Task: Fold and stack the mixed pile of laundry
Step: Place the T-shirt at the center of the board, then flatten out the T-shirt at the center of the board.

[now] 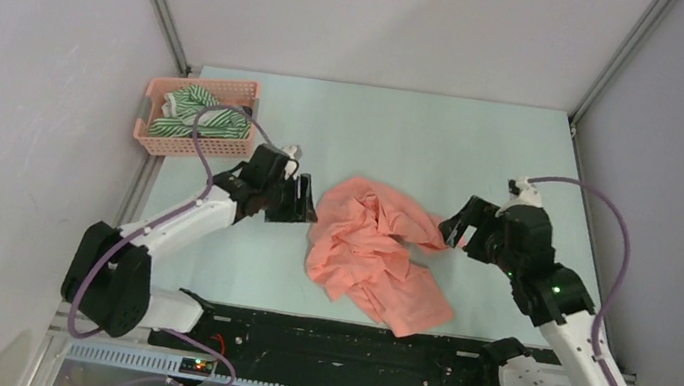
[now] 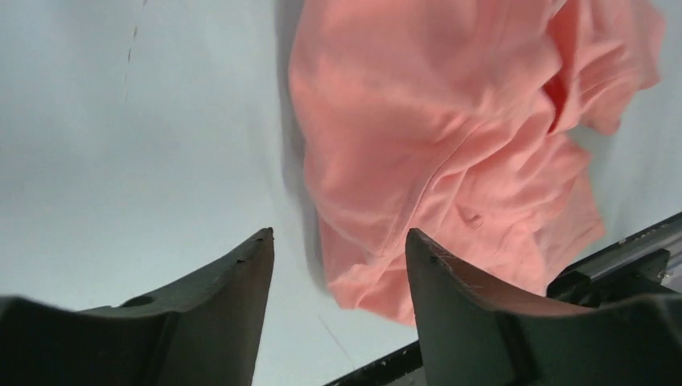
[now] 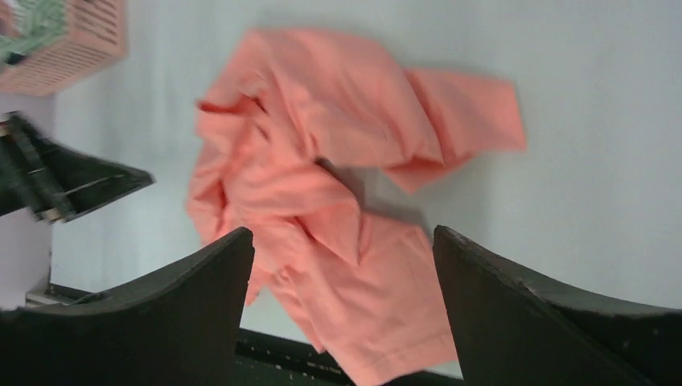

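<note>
One garment only lies out on the pale table (image 1: 427,134): the salmon-pink shirt (image 1: 370,253). It is crumpled in the middle of the near half, with one flap reaching toward the near edge and another stretched out to the right.

You should expect it to be light, soft and completely limp. It will sag from any point where you lift it, and its layers will probably slide over one another. I think it is better to take it at an outer edge or a corner, where the cloth looks to be one layer. A pinch at the bunched middle would catch several folds together. The two flaps seem the easiest places for this.

At the far left corner stands the pink basket (image 1: 193,147). The green-and-white striped garment (image 1: 193,112) is lying inside it, well apart from the shirt.

The shirt lies between the two arms. The left gripper (image 1: 299,202) is just beside the shirt's upper left edge. Its own camera shows the jaws spread and holding nothing, with the edge of the cloth visible beyond the gap. The right gripper (image 1: 453,233) is at the tip of the right flap. Its jaws are wide apart and pinch nothing that I can see. Whether a finger touches the cloth there, you cannot tell from these views.
</note>
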Robot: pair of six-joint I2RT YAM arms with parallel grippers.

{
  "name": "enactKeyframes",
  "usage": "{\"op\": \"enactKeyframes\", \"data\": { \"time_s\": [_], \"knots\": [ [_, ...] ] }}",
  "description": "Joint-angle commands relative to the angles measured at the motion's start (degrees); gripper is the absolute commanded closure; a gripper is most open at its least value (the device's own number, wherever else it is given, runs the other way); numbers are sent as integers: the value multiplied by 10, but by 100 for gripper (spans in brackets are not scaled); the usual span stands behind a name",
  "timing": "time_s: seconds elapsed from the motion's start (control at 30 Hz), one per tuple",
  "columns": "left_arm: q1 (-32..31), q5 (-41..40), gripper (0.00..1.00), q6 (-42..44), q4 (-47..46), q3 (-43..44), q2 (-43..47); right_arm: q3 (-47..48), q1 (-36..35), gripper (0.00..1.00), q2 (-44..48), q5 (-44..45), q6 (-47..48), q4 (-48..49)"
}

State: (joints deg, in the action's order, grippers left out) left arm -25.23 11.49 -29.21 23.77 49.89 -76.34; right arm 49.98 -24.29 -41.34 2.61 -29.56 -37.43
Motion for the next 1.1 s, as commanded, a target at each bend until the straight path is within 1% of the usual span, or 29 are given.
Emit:
{"op": "enactKeyframes", "data": {
  "time_s": [0.0,0.03,0.07,0.13,0.2,0.23,0.3,0.33,0.4,0.53,0.67,0.77,0.93,1.07],
  "knots": [
    [-33,-58,32,-19,-40,-13,89,-80,2,18,-14,6,-90,-7],
    [-42,-66,30,-28,-40,-27,96,-94,4,20,-15,-3,-115,4],
    [-63,-77,30,-32,-41,-40,109,-120,5,24,-19,-9,-128,10],
    [-101,-97,29,-37,-42,-56,120,-154,8,28,-28,-32,-172,44],
    [-134,-110,28,-39,-44,-67,113,-179,14,30,-41,-32,-199,78],
    [-140,-112,28,-44,-44,-70,102,-193,19,30,-47,-33,-205,93],
    [-155,-113,28,-53,-56,-77,80,-213,29,31,-55,-40,-218,148],
    [-164,-112,28,-55,-65,-77,73,-219,32,32,-58,-48,-226,190],
    [-183,-122,28,-55,-77,-75,54,-233,39,33,-75,-53,-239,238],
    [-209,-133,29,-60,-88,-67,14,-238,43,35,-133,-63,-254,280],
    [-252,-140,29,-46,-107,-56,0,-238,42,37,-157,-56,-248,278],
    [-285,-153,29,-46,-108,-33,-17,-238,43,38,-158,-58,-237,254],
    [-322,-175,29,-49,-107,-6,-62,-238,45,40,-119,-47,-235,179],
    [-350,-220,30,-33,-107,27,-109,-242,44,40,-77,-32,-235,131]
  ]
}}
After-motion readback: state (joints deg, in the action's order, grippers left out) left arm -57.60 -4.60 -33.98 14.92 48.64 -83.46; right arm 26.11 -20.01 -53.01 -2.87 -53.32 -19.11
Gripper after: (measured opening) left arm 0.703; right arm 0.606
